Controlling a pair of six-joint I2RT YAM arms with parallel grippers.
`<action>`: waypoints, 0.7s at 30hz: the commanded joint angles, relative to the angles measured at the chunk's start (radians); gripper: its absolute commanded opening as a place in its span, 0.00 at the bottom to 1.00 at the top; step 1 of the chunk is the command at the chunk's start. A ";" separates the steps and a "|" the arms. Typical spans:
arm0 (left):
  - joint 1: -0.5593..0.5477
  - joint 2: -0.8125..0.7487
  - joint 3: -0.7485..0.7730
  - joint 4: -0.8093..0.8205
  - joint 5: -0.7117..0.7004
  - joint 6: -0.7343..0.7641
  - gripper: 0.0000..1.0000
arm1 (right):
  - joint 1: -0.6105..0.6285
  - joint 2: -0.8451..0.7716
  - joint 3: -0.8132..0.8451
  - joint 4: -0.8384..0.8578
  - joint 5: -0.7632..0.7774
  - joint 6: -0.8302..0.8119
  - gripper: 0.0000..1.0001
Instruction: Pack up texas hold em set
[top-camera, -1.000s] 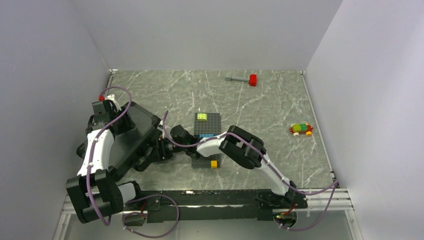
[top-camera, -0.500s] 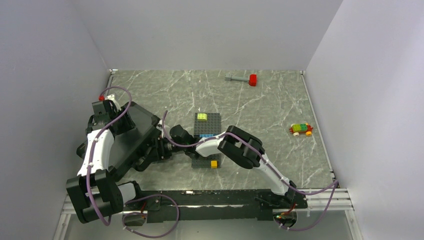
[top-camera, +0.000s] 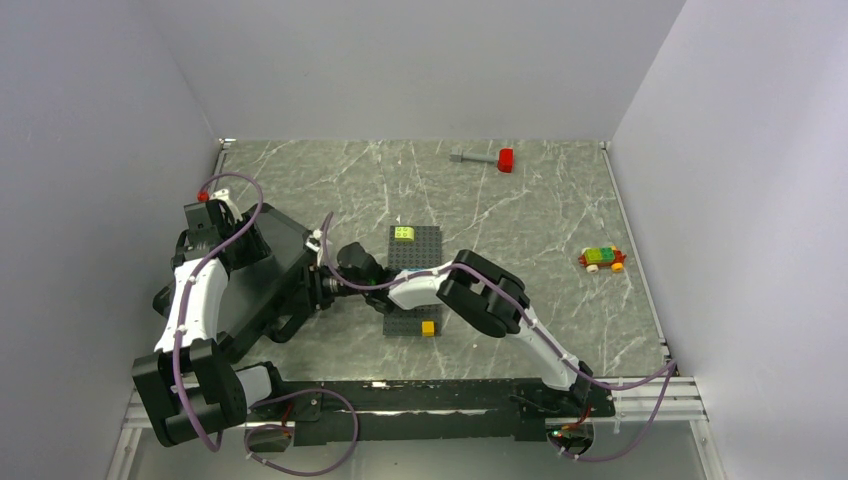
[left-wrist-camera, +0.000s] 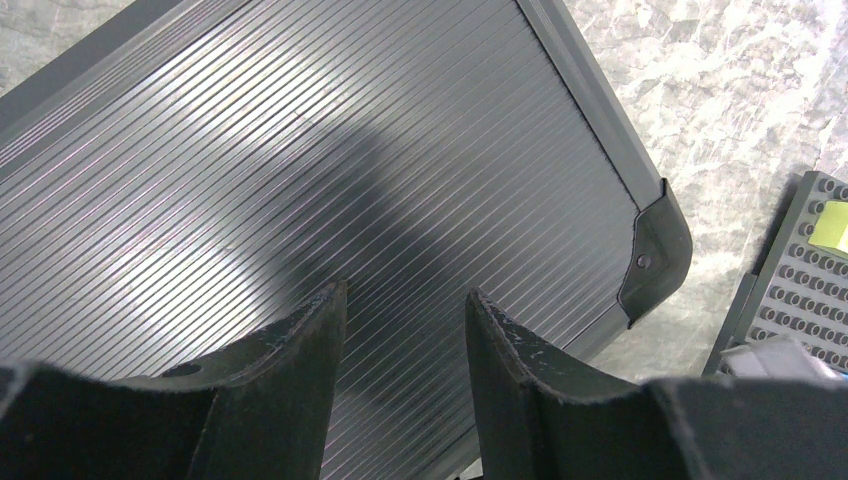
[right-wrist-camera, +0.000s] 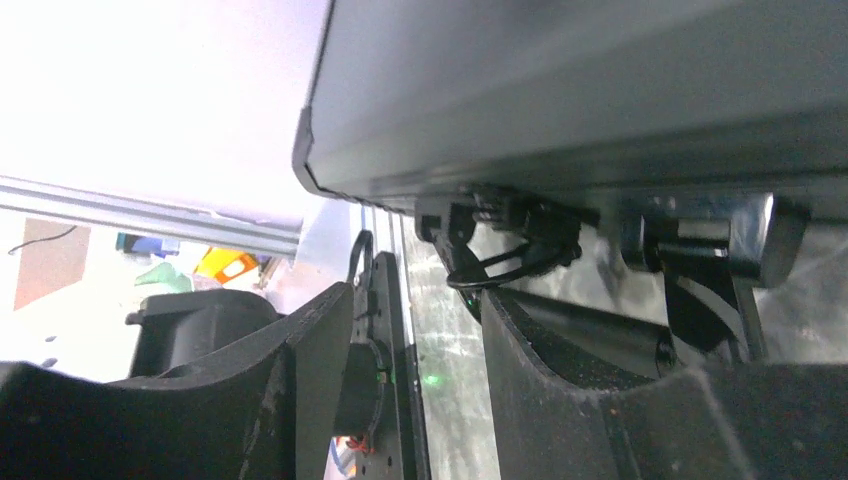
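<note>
The black case (top-camera: 285, 250) of the hold em set lies shut at the left of the table. Its ribbed lid (left-wrist-camera: 300, 150) fills the left wrist view. My left gripper (top-camera: 228, 245) hovers over the lid, open and empty (left-wrist-camera: 405, 295). My right gripper (top-camera: 312, 290) is open at the case's front side. In the right wrist view (right-wrist-camera: 415, 290) its fingers sit just below the case's edge (right-wrist-camera: 600, 90), near a metal latch (right-wrist-camera: 710, 240) and a black fitting (right-wrist-camera: 500, 225). The card packs and buttons are out of view.
A dark grey baseplate (top-camera: 414, 265) with coloured bricks lies right of the case, under the right arm; its corner shows in the left wrist view (left-wrist-camera: 800, 290). A hammer (top-camera: 485, 158) lies at the back. A small brick car (top-camera: 601, 259) sits at the right.
My right gripper has moved a little left and back, closer to the case's front side. The left arm and the case have not visibly moved.
</note>
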 joint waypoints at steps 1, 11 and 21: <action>-0.009 0.024 -0.042 -0.150 0.050 -0.003 0.52 | -0.013 0.011 0.064 0.054 0.010 -0.044 0.54; -0.009 0.026 -0.040 -0.150 0.050 -0.002 0.52 | -0.017 0.072 0.175 -0.010 -0.019 -0.074 0.53; -0.009 0.024 -0.042 -0.152 0.050 -0.002 0.51 | -0.017 0.073 0.170 -0.014 -0.015 -0.087 0.52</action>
